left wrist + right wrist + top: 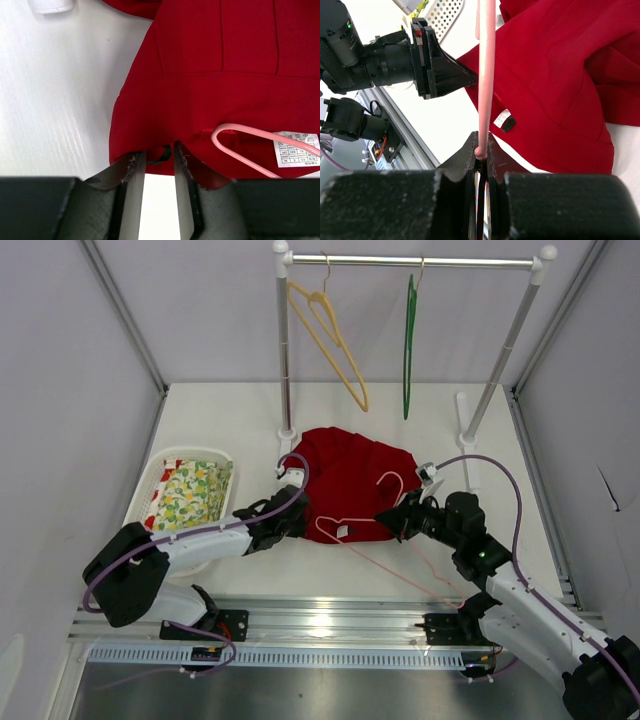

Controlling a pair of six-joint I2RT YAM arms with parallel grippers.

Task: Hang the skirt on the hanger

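Note:
The red skirt (350,472) lies spread flat mid-table. The pale pink hanger (392,475) lies over its near part, with one long wire running off toward the front right. My right gripper (392,516) is shut on the hanger's wire, seen in the right wrist view (481,146) with the wire (486,75) rising above the skirt (555,85). My left gripper (297,519) is at the skirt's near left edge. In the left wrist view it (159,153) is open, with the skirt's hem (215,90) between the fingertips and a hanger loop (240,131) beside a white label.
A clothes rack (415,260) stands at the back with a yellow hanger (330,335) and a dark green hanger (409,345). A white basket (150,485) with floral cloth (195,490) sits at the left. The metal rail (320,620) runs along the front edge.

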